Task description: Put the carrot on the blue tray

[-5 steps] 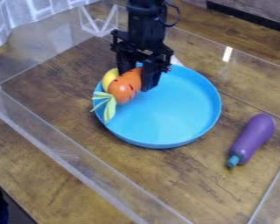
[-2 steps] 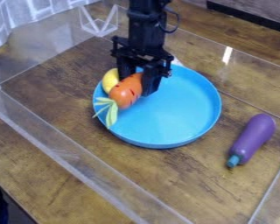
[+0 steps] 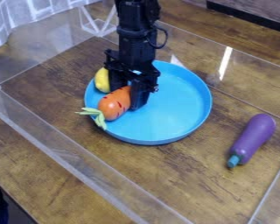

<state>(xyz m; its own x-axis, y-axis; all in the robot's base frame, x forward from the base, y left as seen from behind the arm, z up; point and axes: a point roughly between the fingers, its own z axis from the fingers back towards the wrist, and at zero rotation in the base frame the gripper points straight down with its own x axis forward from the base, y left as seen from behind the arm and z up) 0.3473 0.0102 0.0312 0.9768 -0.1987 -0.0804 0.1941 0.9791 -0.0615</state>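
The carrot [image 3: 113, 106] is a stubby orange toy with a pale green leafy top. It lies low at the left edge of the blue tray [image 3: 178, 118], and its leaves stick out over the rim. My black gripper [image 3: 130, 94] points straight down and is shut on the carrot's right end. The tray is a large round blue dish in the middle of the wooden table.
A yellow lemon [image 3: 101, 79] sits against the tray's left rim, just behind the gripper. A purple eggplant [image 3: 251, 139] lies on the table to the right. Clear plastic walls [image 3: 43, 96] border the table at left and front.
The gripper has come down and to the left with the carrot, which now sits at the tray's rim. The tray and lemon have also shifted a little to the left.
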